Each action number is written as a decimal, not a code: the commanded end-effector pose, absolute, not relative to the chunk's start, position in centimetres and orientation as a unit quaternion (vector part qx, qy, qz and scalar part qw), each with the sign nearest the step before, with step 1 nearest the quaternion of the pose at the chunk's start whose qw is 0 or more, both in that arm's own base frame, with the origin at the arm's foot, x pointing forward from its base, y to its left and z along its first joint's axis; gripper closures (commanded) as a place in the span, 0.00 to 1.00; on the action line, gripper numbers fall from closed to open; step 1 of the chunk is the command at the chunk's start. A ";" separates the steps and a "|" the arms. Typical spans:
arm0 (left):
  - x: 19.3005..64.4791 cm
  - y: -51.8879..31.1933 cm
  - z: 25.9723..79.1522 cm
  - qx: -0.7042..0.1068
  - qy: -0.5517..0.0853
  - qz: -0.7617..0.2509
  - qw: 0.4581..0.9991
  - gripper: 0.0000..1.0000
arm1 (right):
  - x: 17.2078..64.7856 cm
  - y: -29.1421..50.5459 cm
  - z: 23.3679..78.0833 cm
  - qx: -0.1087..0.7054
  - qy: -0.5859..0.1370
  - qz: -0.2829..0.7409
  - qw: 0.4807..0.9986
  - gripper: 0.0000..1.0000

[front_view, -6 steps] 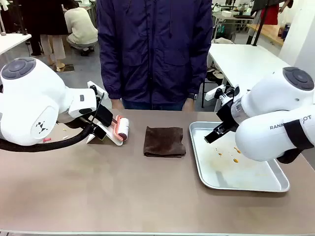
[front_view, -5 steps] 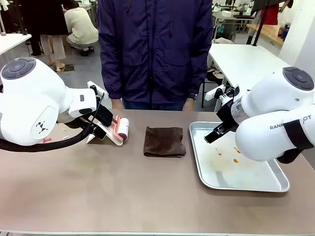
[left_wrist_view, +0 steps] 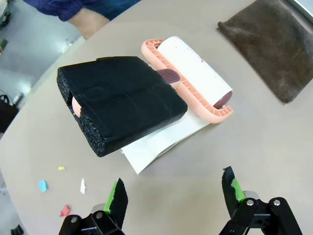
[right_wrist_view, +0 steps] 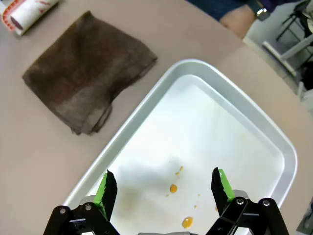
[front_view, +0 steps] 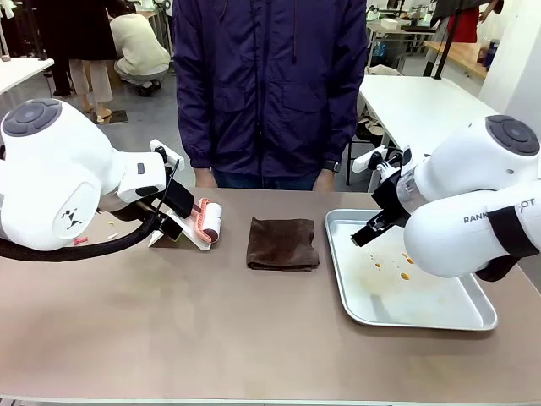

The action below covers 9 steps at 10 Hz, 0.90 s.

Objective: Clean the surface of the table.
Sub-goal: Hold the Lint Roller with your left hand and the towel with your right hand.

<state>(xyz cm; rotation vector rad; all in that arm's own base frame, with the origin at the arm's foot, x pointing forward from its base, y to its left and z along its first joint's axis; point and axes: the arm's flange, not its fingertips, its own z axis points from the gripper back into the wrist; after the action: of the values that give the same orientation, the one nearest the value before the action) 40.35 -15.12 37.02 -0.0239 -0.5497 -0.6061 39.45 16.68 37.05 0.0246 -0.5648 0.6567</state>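
Observation:
The taupe table (front_view: 211,330) carries a lint roller (front_view: 209,222) with a pink frame, a white roll and a black foam handle (left_wrist_view: 122,105), lying on a white sheet (left_wrist_view: 161,139). My left gripper (front_view: 180,213) hovers open just short of that handle (left_wrist_view: 174,196), not touching it. Small coloured scraps (left_wrist_view: 43,185) lie on the table beside it (front_view: 80,240). A folded brown cloth (front_view: 283,244) lies mid-table (right_wrist_view: 88,73). My right gripper (front_view: 372,230) hangs open over the silver tray (right_wrist_view: 164,188).
The shallow metal tray (front_view: 473,317) at the right has orange spots (right_wrist_view: 172,188) on its floor. A person in a dark jacket (front_view: 270,85) stands at the far edge, hands by the table rim. The near half of the table is bare.
The person's torso has shifted slightly to the right. Both arms, the roller, the cloth and the tray stay where they were.

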 end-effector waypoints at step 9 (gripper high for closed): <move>37.0 -12.6 39.9 -0.042 -0.246 -0.287 0.925 0.00 | 37.0 14.8 39.9 0.083 -0.233 0.313 0.917 0.00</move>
<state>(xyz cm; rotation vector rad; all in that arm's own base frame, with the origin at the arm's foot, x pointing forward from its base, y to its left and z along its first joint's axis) 39.78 -14.90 38.35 -0.0434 -0.5175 -0.5934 38.66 17.00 37.97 0.0823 -0.5262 0.6379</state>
